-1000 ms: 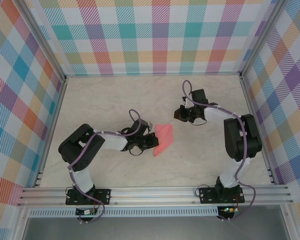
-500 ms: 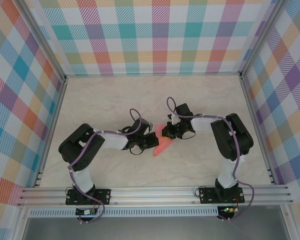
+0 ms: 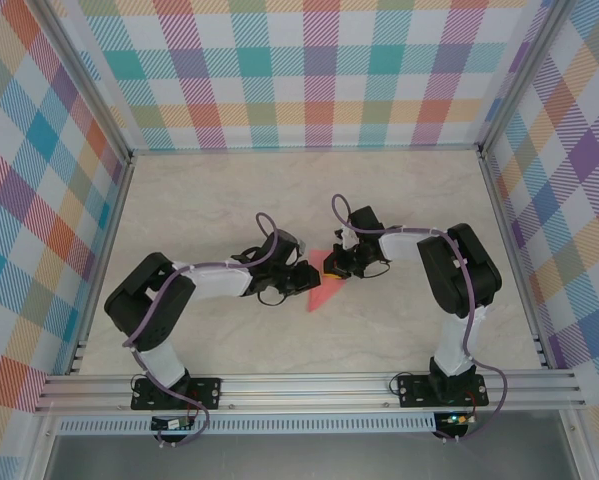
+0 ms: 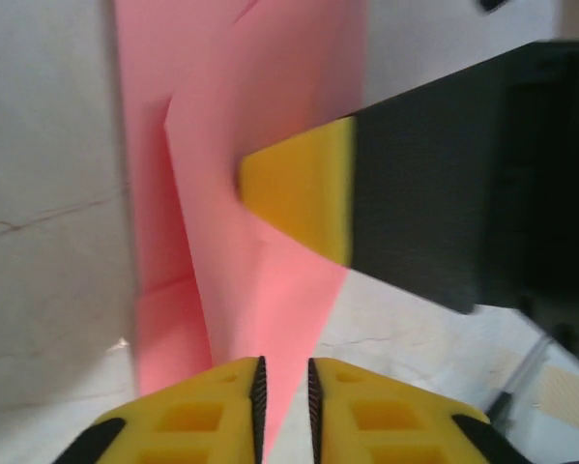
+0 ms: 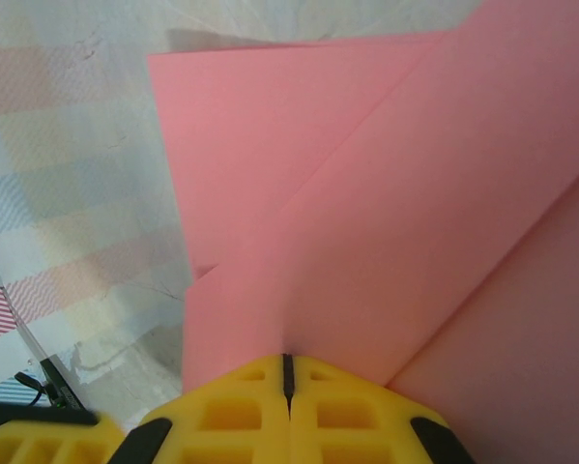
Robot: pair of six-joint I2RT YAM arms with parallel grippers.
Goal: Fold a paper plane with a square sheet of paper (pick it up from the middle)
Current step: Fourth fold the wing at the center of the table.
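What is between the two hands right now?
In the top view, the folded pink paper lies between the left hand and the right hand.

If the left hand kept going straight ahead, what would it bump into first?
The paper, right at the fingertips of the left hand. Just beyond it, probably the yellow tip of the right hand, which seems to rest on the paper.

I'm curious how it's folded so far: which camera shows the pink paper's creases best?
The right wrist view: the pink paper lies close up, its overlapping flaps and crease lines plain. The left wrist view has it partly hidden behind the right gripper's yellow fingertip. The top view gives a small pink wedge.
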